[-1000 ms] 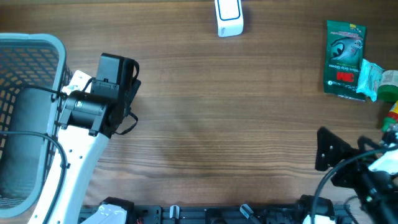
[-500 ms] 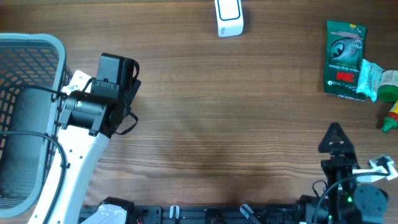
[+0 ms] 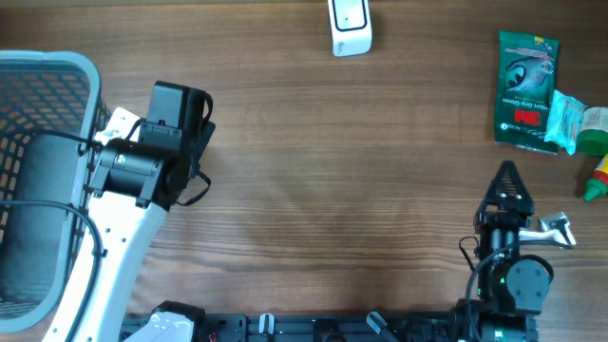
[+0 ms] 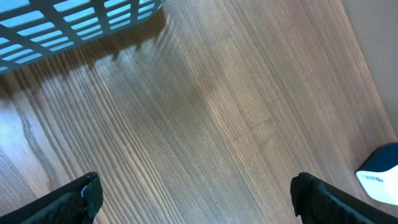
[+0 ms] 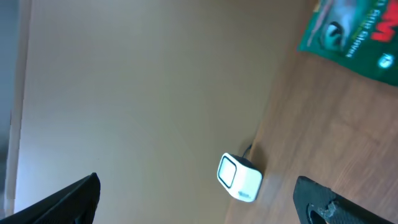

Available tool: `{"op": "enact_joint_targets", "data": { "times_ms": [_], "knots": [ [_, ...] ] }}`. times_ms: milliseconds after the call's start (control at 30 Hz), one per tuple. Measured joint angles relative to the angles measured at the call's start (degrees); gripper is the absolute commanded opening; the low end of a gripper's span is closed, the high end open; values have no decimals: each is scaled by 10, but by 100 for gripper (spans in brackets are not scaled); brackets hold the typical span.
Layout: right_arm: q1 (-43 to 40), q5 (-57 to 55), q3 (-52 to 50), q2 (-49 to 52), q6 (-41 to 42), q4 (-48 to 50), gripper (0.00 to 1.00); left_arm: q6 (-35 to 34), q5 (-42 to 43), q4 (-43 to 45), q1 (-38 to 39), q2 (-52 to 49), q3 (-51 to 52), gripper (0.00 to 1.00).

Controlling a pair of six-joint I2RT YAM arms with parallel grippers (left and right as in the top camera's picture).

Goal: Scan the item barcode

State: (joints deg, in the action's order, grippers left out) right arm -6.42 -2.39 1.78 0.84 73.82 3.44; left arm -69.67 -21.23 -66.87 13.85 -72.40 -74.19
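Note:
The white barcode scanner (image 3: 350, 27) stands at the table's far edge, also seen as the scanner (image 5: 239, 177) in the right wrist view and in the corner of the left wrist view (image 4: 379, 180). A green packet (image 3: 528, 90) lies flat at the far right, the packet (image 5: 354, 34) showing again at the top of the right wrist view. My right gripper (image 3: 506, 185) is at the near right, pointing towards the far edge, open (image 5: 196, 199) and holding nothing. My left gripper (image 3: 180, 109) hangs open (image 4: 196, 196) over bare wood beside the basket.
A pale blue mesh basket (image 3: 57, 71) fills the left side, its rim (image 4: 74, 25) close to the left gripper. A pale green wrapped pack (image 3: 576, 119) overlaps the green packet, and a small red and yellow bottle (image 3: 597, 180) lies at the right edge.
The right arm has swung in from the right edge and now points its gripper straight at the table's far side. The left arm has not moved.

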Motion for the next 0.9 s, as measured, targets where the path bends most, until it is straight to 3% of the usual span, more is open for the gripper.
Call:
{"op": "enact_joint_targets", "data": {
  "times_ms": [200, 500, 667, 900],
  "knots": [
    [0, 9, -13, 0, -123, -28, 100, 0, 0, 0, 0, 0, 0, 100],
    [0, 39, -13, 0, -469, -34, 100, 0, 0, 0, 0, 0, 0, 100],
    [0, 43, -13, 0, -528, -34, 100, 0, 0, 0, 0, 0, 0, 100],
    [0, 45, -13, 0, -547, -34, 100, 0, 0, 0, 0, 0, 0, 100]
  ]
}}
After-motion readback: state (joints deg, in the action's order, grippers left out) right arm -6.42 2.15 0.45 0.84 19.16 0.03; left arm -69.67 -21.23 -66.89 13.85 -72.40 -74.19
